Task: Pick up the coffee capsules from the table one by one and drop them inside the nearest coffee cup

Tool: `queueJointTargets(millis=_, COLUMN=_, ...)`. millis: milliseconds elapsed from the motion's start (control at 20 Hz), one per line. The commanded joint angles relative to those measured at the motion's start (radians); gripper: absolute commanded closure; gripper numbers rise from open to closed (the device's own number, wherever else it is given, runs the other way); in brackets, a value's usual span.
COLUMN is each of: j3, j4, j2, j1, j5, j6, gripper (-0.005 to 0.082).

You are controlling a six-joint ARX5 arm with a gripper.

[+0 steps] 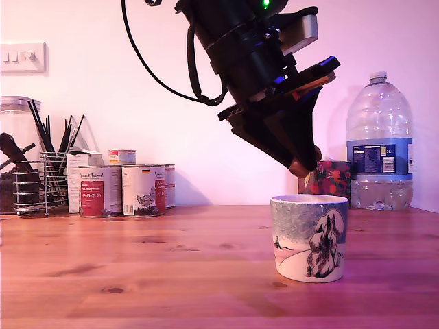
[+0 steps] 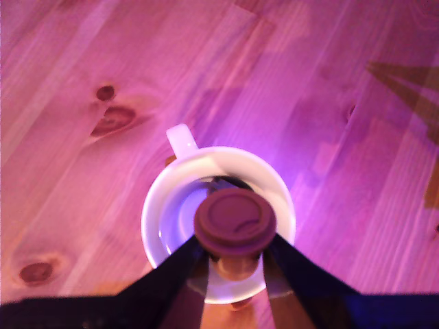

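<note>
In the exterior view, the black arm (image 1: pixel 240 48) comes down from the top of the picture and leans toward the exterior view's right. Its claw (image 1: pixel 302 163) points down and pinches a brown coffee capsule (image 1: pixel 300 166) at the very tip. The capsule hangs over the open mouth of the coffee cup (image 1: pixel 309 236), a little above the pale rim and not touching it. The cup stands upright on the reddish wooden surface (image 1: pixel 137 274), toward the exterior view's right, and shows a grey and white painted scene with a dark figure. Far back against the wall, on the exterior view's left, there are several labelled tin cans (image 1: pixel 101 190) just beside a wire holder (image 1: pixel 38 181) with dark utensils in it. Behind the cup stands a flowered box (image 1: pixel 331 178), and next to it a big water bottle (image 1: pixel 379 147).

In the wrist view, the cup (image 2: pixel 161 212) is seen from above, white inside, with a small white lug sticking out from its rim. The round brown capsule (image 2: pixel 235 221) sits over the opening and covers part of it. The two dark fingers (image 2: pixel 171 274) of the claw (image 2: pixel 235 250) press on the capsule from both sides. Around the cup the wooden surface (image 2: pixel 329 103) shows grain and dark knots under a pink and violet light.
</note>
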Motion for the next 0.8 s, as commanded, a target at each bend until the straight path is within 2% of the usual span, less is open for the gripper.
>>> queueJointTargets(millis=0, j3=-0.005, j4=-0.007, j2=0.032, j1=-0.003, j5=-0.001, j6=0.011, gripper=0.0498)
queueJointTargets(millis=100, j3=-0.005, j4=-0.008, j2=0.032, j1=-0.003, j5=-0.002, j6=0.017, gripper=0.0184)
queueJointTargets(millis=150, j3=-0.005, j4=-0.005, j2=0.032, j1=-0.003, j5=-0.002, j6=0.017, gripper=0.0099)
queueJointTargets(millis=400, j3=-0.005, j4=0.011, j2=0.032, j1=-0.003, j5=-0.002, j6=0.018, gripper=0.0101)
queueJointTargets(millis=500, j3=-0.005, j4=0.017, j2=0.031, j1=-0.003, j5=0.003, j6=0.024, gripper=0.0172)
queueJointTargets(millis=550, j3=-0.006, j4=0.024, j2=0.029, j1=-0.003, j5=0.004, j6=0.024, gripper=0.0243)
queueJointTargets(millis=750, j3=-0.019, j4=0.079, j2=0.003, j1=-0.003, j5=0.005, j6=0.020, gripper=0.0720)
